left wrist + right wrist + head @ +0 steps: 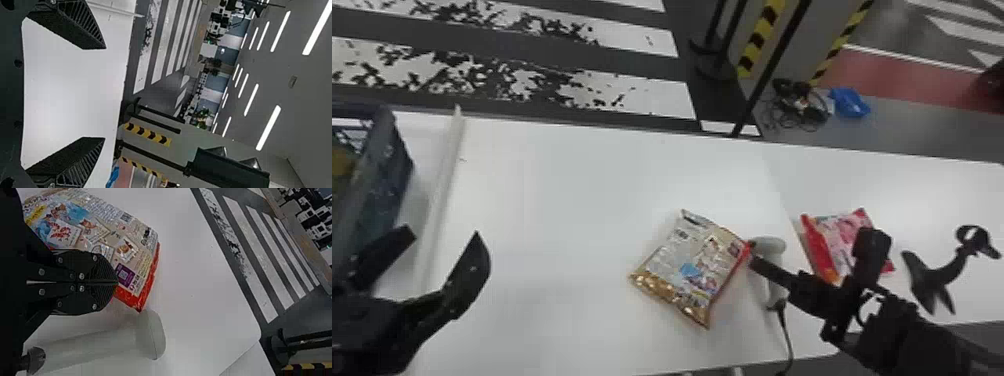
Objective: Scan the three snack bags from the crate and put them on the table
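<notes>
Noting crate [369, 200] at left edge of frame. Seeing left gripper [443, 234] at lower left, fingers spread, nothing between. Locating gold snack bag [689, 270] just right of centre, lying flat on the surface [557, 200]. Judging light, soft, probably slippery, contents crushable; favouring a shallow pinch on the red sealed edge. Recording right gripper [118, 282] at that edge, fingers pressed together; being unable to tell about film between. Finding scanner [769, 245] just beside, red snack bag [841, 237] further right.

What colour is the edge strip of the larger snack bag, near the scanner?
The edge strip is red; the right wrist view shows it best.
</notes>
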Motion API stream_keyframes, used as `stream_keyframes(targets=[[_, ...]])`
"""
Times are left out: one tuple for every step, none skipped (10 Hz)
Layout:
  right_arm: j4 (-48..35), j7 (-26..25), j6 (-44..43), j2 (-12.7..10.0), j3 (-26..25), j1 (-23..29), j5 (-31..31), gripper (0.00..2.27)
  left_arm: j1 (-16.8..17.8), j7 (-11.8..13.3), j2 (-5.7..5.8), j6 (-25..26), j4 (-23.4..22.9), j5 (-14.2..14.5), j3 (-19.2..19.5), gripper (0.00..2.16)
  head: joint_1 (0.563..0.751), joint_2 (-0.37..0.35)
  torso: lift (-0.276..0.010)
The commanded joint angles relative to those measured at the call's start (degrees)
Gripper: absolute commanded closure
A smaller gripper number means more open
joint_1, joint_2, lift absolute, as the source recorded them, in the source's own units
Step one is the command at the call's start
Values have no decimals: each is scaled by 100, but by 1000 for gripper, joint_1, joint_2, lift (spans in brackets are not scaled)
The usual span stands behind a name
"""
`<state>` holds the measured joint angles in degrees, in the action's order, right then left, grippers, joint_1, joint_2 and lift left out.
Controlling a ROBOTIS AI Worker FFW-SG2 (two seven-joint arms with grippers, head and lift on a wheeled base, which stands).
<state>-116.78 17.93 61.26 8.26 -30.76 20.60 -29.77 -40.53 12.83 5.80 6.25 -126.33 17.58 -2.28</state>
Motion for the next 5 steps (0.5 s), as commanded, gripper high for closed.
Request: stream_keyframes(targets=[[102, 0, -154, 27, 114, 6, 165, 2047, -34, 18, 0, -66, -6, 0, -1, 36, 695, -317, -94], [155, 0, -259, 27, 246, 15, 332, 2047, -69, 35, 0, -172, -6, 0, 8, 36, 695, -320, -94], [181, -17, -312, 27, 352, 15, 428, 2047, -113, 70, 0, -277, 3, 26, 34, 36, 695, -318, -94], [234, -70, -452, 27, 466, 15, 586, 2047, -157, 79, 35, -383, 12, 70, 70, 36, 695, -312, -94], [269, -88, -505, 44, 554, 6, 666, 2047, -201, 123, 53, -453, 21, 114, 122, 36, 695, -309, -94]])
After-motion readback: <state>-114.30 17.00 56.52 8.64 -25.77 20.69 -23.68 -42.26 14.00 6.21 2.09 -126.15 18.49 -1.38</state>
